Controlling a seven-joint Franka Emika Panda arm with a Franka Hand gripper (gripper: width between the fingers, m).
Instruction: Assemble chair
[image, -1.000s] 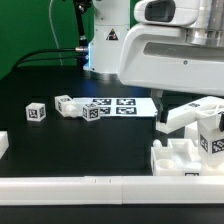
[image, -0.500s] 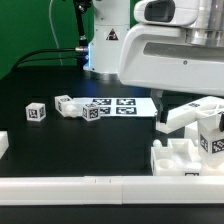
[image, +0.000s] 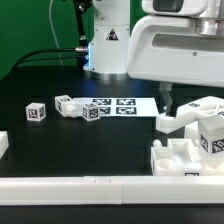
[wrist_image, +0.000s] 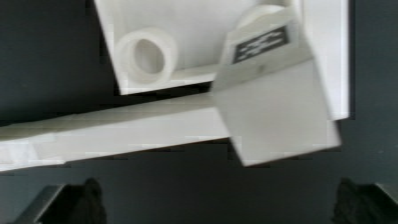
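White chair parts lie grouped at the exterior view's right: a long bar (image: 187, 113), a tagged block (image: 213, 135) and a recessed slab (image: 178, 157). A tagged cube (image: 36, 112) and two small tagged pieces (image: 68, 105) (image: 95, 112) sit at the left. My gripper (wrist_image: 217, 205) hangs above the right-hand group, open, with nothing between its dark fingertips (wrist_image: 71, 203). Under it the wrist view shows a slab with a round hole (wrist_image: 150, 52), a long bar (wrist_image: 116, 128) and a tagged piece (wrist_image: 279, 95) standing upright on the slab. One finger (image: 166, 97) shows under the arm's body.
The marker board (image: 128, 104) lies flat behind the small pieces. A long white border rail (image: 90, 188) runs along the front edge, with a short white piece (image: 3, 145) at the far left. The robot base (image: 108, 45) and its cables (image: 45, 55) stand at the back.
The arm has risen and shifted to the exterior view's right, uncovering more of the bar and one finger. The parts lie as before, and the jaws stay open.
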